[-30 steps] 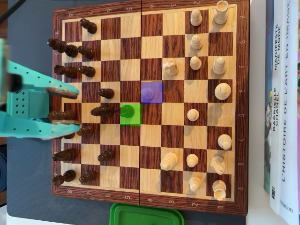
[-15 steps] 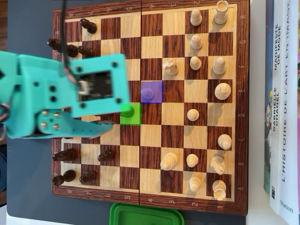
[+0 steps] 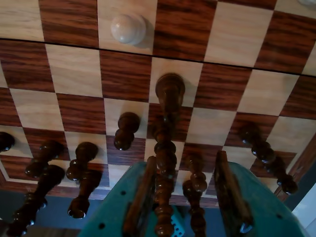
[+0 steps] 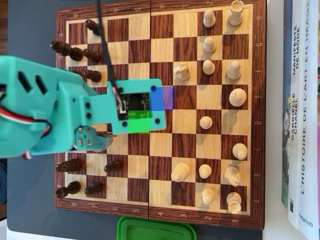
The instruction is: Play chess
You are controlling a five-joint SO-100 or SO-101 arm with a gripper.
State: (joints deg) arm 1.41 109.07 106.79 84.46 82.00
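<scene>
In the overhead view the teal arm (image 4: 60, 112) reaches in from the left edge over the dark side of the chessboard (image 4: 160, 220); its wrist block covers the middle-left squares; at its right end a green marked square (image 4: 139, 125) and a blue marked square (image 4: 162, 98) show, the green one over the arm; dark chessmen (image 4: 76, 53) stand along the left columns above and below the arm; light chessmen (image 4: 209, 67) fill the right half, among them a light knight (image 4: 181, 71) and a tall piece (image 4: 236, 12) at the top corner; the board's frame carries faint digits along the top and bottom rails and letters down the right rail, too small to read surely; a green lid (image 4: 156, 230) lies just below the board's lower edge, cut off by the picture; at the far right, books (image 4: 302, 110) lie with spines showing, reading "MANIFESTE DE MODE", "GABRIELLE CHANEL" and "L'HISTOIRE DE L'ART EN IMAGES"; the board rests on a dark surface (image 4: 30, 210).

In the wrist view dark pawns (image 3: 85, 159) lean at lower left; a single dark pawn (image 3: 126, 129) stands ahead of them; a tall dark piece (image 3: 167, 128) rises in the middle, its lower stem between the fingers (image 3: 231, 192); the fingers are spread, wood-coloured pads apart on either side, gripping nothing; a light pawn (image 3: 128, 28) sits at the top; another dark piece (image 3: 269, 158) slants at right.
</scene>
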